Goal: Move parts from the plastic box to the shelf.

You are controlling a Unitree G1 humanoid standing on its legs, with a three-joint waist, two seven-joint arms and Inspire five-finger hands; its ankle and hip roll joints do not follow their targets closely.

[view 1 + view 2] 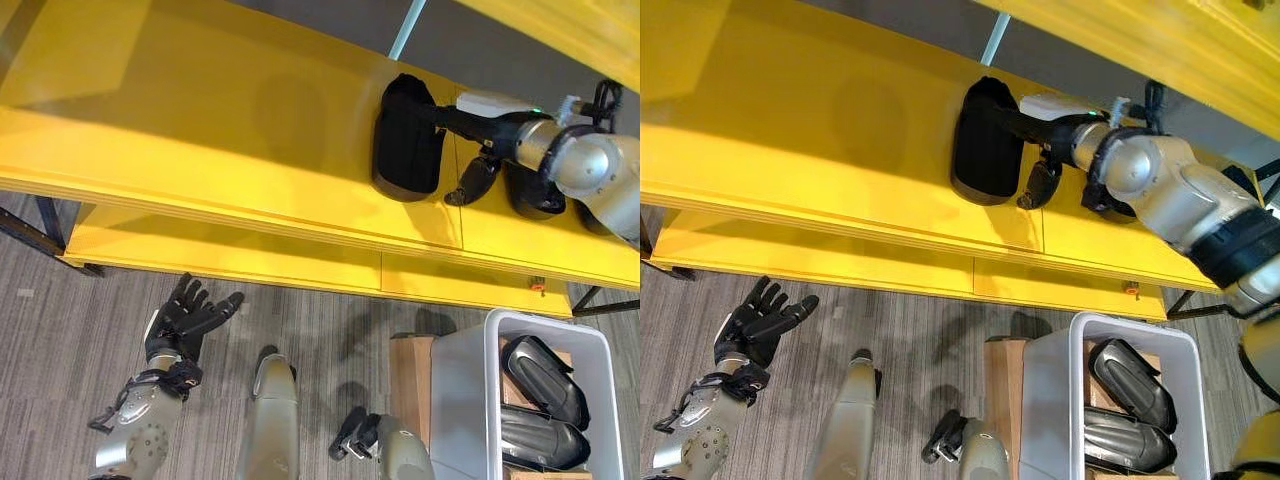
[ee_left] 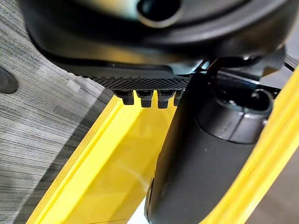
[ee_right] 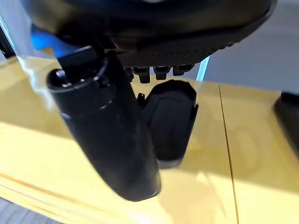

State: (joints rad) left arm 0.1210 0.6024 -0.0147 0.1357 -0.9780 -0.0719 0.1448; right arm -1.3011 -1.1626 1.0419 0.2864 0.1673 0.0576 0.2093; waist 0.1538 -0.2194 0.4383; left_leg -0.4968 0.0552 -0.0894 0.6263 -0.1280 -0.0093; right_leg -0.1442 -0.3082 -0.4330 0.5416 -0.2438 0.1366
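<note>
Black part [image 1: 406,140] flat on shelf [image 1: 200,130], right hand [image 1: 470,120] open close by.

A black, curved part [image 1: 406,138] is lying on the yellow shelf [image 1: 200,130], right of the shelf's middle, with another dark part [image 1: 535,195] sitting near it further right on the same board. Below the shelf's right end, the white plastic box [image 1: 470,400] is standing on the floor, holding two more glossy black parts [image 1: 545,405] lying one beside the other.
</note>
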